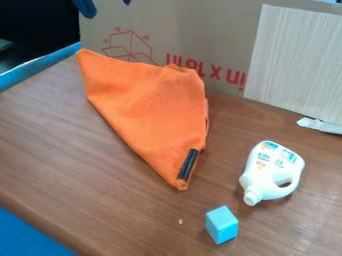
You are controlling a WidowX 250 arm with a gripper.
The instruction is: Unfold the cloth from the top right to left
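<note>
We have the orange fabric cloth [147,105] folded into a rough triangle on the brown wood-look table [60,160], narrow tip toward the camera, layers showing along its right edge. Black gripper [106,4] is beyond the cloth's upper left corner, tips spread, nothing pinched. Brown cardboard panel with red print [200,32] right behind the cloth; white plastic bottle with a handle [270,162] to its right, light-blue block [222,225] past its tip.

Unfold looks undone to us. Main risk: we grab all layers at the top right, since they lie tight together, and the whole cloth drags left instead of opening. Too shallow a pinch may slip off the soft edge. Cardboard is close behind the cloth, so a low approach might bump it. Lifting too little could let the flap bunch up halfway; bottle seems safe if we pull left
</note>
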